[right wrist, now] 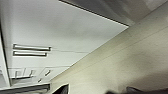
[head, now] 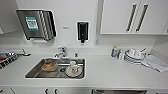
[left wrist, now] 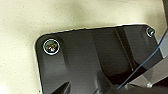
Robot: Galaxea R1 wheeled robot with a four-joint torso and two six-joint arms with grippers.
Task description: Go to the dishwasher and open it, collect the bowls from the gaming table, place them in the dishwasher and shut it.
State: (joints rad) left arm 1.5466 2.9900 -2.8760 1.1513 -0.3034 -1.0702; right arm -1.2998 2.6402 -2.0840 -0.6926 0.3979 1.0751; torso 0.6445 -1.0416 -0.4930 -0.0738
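Dishwasher front at the near edge of the white surface, to the right of the sink.
Neither end effector's opening can be told from the wrist views, one looking at speckled floor, the other at white cabinet doors with bar handles. Inside the sink lie an orange-stained bowl and a cup on a plate; behind the sink stands the faucet; stacked dishes sit far right of the sink.
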